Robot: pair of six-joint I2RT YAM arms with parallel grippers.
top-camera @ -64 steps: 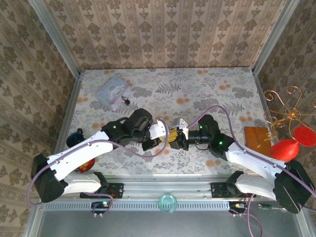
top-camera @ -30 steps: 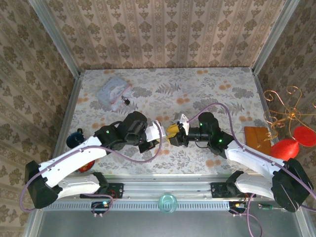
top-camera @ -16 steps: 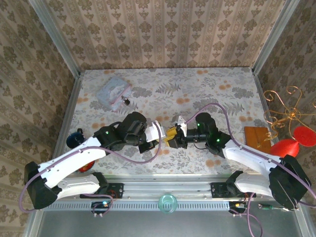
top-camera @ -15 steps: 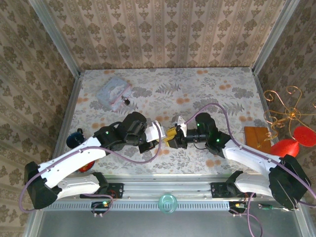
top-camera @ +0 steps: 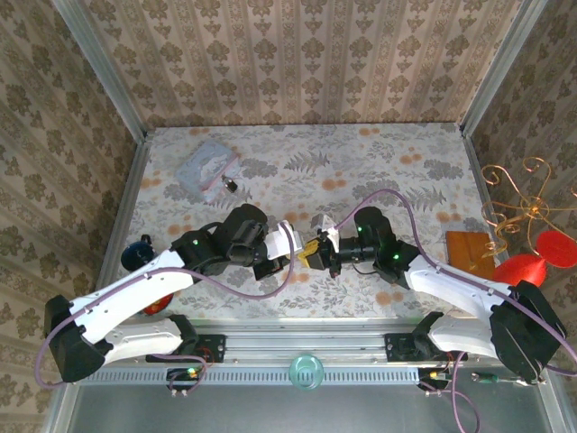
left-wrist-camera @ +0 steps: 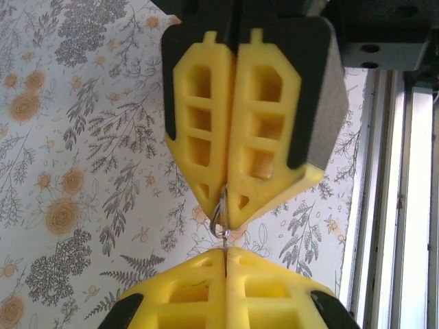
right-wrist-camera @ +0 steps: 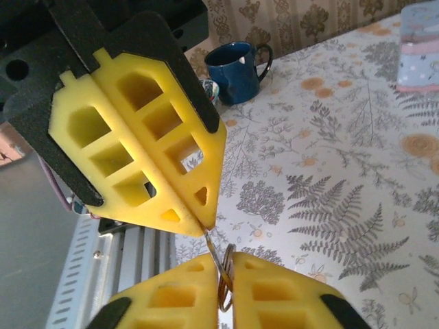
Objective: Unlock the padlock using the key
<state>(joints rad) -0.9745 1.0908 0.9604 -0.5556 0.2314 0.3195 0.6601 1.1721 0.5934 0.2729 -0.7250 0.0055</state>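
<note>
Tools faced each other tip to tip above the near middle of the floral-patterned counter (top-camera: 388, 171). The left tool (top-camera: 296, 257) and the right tool (top-camera: 314, 253) each had their yellow fingers pressed together, and both pinched the thin greyish metal key (left-wrist-camera: 219, 226) from opposite ends. Its wire ring sat at the right tool's tips, and its blade ran into the seam between the left tool's fingers (left-wrist-camera: 185, 295), which hid most of it.

The tiny dark-bodied padlock with a silvery shackle (top-camera: 231, 185) lay well apart from the tools, toward the far left of the counter. It was just beside the near corner of a translucent bluish plastic pouch (top-camera: 206, 169). The left arm stretched between the tools and a dark blue mug (right-wrist-camera: 236, 68) by the counter's left edge. A brown wooden block (top-camera: 469, 245) sat at the right edge, beside a red bulb-shaped object (top-camera: 527, 266).
</note>
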